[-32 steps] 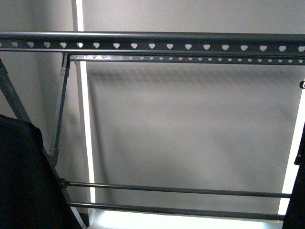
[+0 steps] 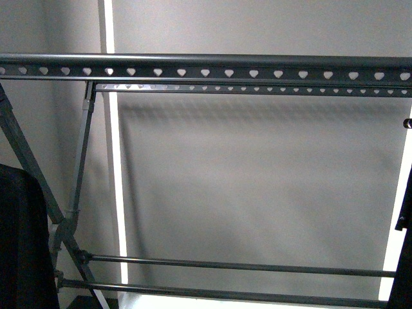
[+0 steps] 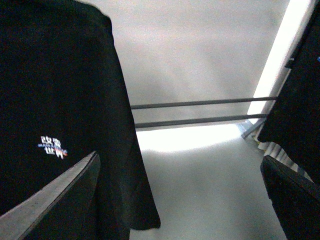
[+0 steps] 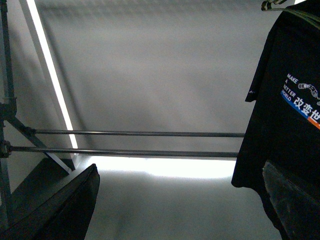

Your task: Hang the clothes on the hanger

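Note:
The grey hanger's top rail [image 2: 206, 68] with heart-shaped holes runs across the front view; no gripper shows there. A black T-shirt [image 3: 60, 90] with small white print hangs in the left wrist view, in front of one finger of my open, empty left gripper [image 3: 180, 205]. A black T-shirt [image 4: 285, 130] printed "MAKE A BETTER WORLD" hangs in the right wrist view, next to one finger of my open, empty right gripper [image 4: 180, 205]. Black cloth shows at the front view's left edge [image 2: 22, 244] and right edge [image 2: 404, 257].
Two thin lower bars [image 2: 238, 265] cross the rack low down, with a diagonal leg [image 2: 29, 161] at the left. They also show in the right wrist view [image 4: 135, 133]. A grey wall with a bright vertical strip [image 2: 116, 193] stands behind. More black cloth [image 3: 295, 95] hangs beyond the left gripper's other finger.
In the front view the top rail now sits a little lower. The black cloth at the lower left covers less of the picture, showing more of the rack's leg.

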{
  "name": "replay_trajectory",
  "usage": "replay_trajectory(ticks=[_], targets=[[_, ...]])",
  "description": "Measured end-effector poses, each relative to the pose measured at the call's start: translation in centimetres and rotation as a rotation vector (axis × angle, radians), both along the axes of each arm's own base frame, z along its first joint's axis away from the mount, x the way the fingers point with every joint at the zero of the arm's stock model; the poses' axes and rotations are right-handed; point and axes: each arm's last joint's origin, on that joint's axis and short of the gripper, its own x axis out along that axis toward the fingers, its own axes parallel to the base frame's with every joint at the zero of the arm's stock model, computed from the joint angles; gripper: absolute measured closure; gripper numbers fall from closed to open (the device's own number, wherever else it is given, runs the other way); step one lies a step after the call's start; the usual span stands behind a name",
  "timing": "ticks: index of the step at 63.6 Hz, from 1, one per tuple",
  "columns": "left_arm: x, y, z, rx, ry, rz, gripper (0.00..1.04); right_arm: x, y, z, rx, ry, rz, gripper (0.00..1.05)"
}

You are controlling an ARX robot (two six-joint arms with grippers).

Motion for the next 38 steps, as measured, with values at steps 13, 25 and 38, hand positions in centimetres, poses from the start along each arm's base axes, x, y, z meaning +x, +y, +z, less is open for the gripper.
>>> replay_trajectory(ticks=[13, 25, 38], targets=[[6.8, -1.7, 6.9, -0.144, -0.006, 0.356, 0.07, 0.0, 0.0, 0.0, 0.0, 0.0, -0.001, 0.07], [15.5, -2.8, 10.0, -0.304, 0.024, 0.725, 0.07, 0.0, 0.0, 0.0, 0.0, 0.0, -0.002, 0.07], [21.6, -3.4, 9.3, -0.421, 0.086, 0.883, 0.07, 0.0, 0.0, 0.0, 0.0, 0.0, -0.001, 0.07]])
